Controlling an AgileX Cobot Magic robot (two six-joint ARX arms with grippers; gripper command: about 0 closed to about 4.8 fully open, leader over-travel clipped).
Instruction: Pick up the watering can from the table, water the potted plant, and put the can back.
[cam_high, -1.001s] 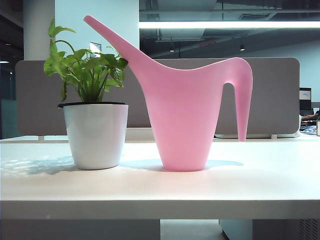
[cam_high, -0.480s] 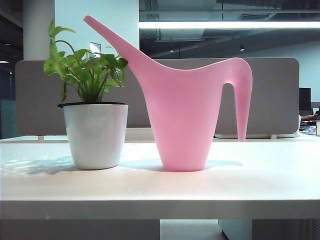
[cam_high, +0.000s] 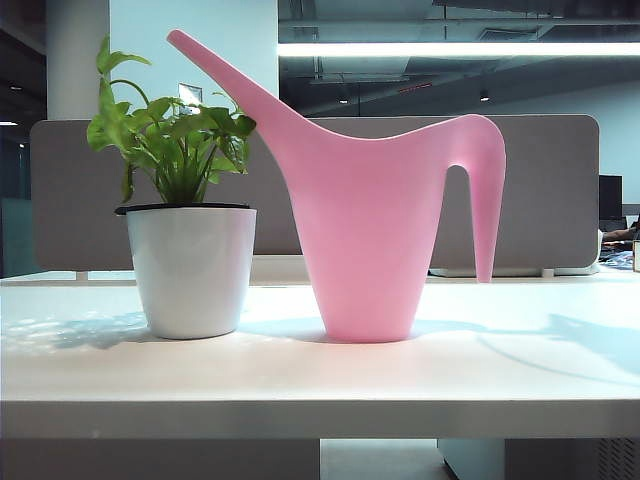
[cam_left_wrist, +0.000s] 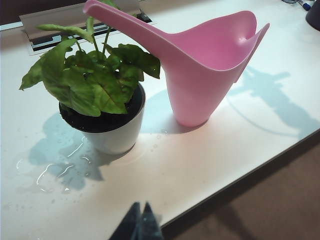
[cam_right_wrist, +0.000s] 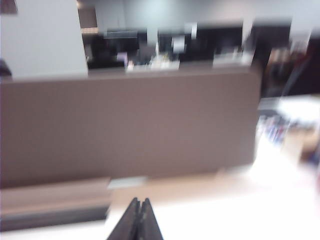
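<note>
Smooth pink plastic watering can (cam_high: 370, 240) sits beside the leafy plant in a white tapered pot (cam_high: 190, 265) on the glossy white table (cam_high: 320, 385), wet near the pot. Left gripper (cam_left_wrist: 140, 222) hangs over the table's front edge, right gripper (cam_right_wrist: 138, 220) faces a grey partition (cam_right_wrist: 125, 125); both are closed and empty.

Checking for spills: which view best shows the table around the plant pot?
Left wrist view: it looks down on the table, showing wet patches and droplets beside the potted plant. The exterior view sees the tabletop edge-on, only shadows. The right wrist view is blurred and misses the pot.
</note>
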